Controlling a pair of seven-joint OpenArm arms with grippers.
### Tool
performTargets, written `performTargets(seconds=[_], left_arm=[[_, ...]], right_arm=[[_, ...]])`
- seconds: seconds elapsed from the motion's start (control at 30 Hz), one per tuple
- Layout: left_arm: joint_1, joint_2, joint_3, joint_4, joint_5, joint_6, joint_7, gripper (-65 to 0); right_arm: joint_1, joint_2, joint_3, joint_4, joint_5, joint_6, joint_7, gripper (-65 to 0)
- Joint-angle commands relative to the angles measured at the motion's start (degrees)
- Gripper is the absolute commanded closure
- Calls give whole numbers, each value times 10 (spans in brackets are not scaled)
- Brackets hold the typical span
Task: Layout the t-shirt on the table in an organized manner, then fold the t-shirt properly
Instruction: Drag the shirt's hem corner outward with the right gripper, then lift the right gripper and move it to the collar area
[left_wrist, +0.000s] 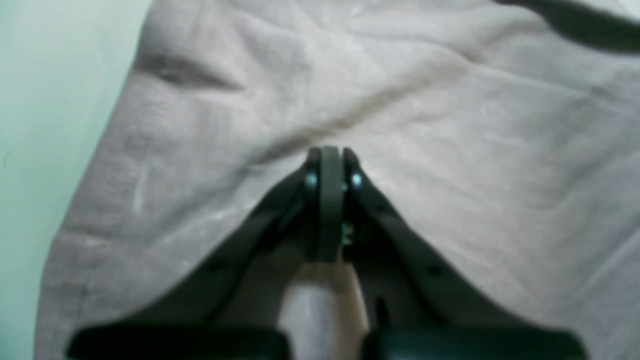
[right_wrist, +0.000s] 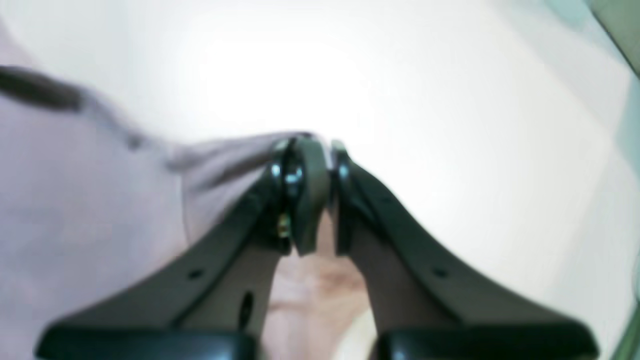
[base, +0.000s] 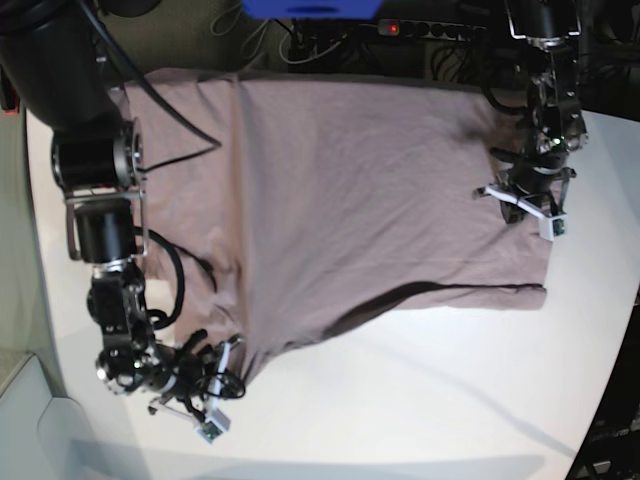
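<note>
The dusty pink t-shirt (base: 350, 200) lies spread out and mostly flat on the white table (base: 420, 400). My right gripper (base: 232, 350) is at the shirt's near left corner. In the right wrist view, my right gripper (right_wrist: 320, 145) is shut on the t-shirt (right_wrist: 90, 200), pinching its edge well above the table (right_wrist: 400, 75). My left gripper (base: 490, 192) is over the shirt's right part. In the left wrist view, my left gripper (left_wrist: 330, 155) is shut with its tips down on the wrinkled t-shirt (left_wrist: 450, 150). Creases run toward the tips, but no cloth shows between the jaws.
The right arm's black base and links (base: 95, 160) stand along the left side, with a black cable (base: 180, 150) lying over the shirt's left part. A power strip and cables (base: 430, 28) lie beyond the far edge. The table's rounded edge (base: 610, 380) is at the right.
</note>
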Motion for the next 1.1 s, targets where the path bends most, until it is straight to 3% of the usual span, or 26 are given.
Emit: performTargets(seconds=[0.0, 0.27, 0.67, 0.9, 0.97, 1.07], left_arm=[[18, -1, 1, -9, 22, 17, 59, -1], [32, -3, 1, -4, 20, 17, 59, -1], [34, -2, 1, -4, 22, 17, 59, -1], [45, -5, 1, -3, 20, 17, 59, -1], [45, -5, 1, -3, 21, 17, 59, -1], [45, -5, 1, -3, 22, 17, 59, -1]], right_arm=[[38, 2, -1, -19, 8, -2, 28, -44], [80, -18, -48, -94, 8, -2, 113, -43], [78, -53, -186, -95, 8, -2, 116, -44], [78, -50, -191, -97, 8, -2, 116, -47], [78, -49, -190, -97, 8, -2, 113, -69], [78, -49, -190, -97, 8, -2, 108, -187]])
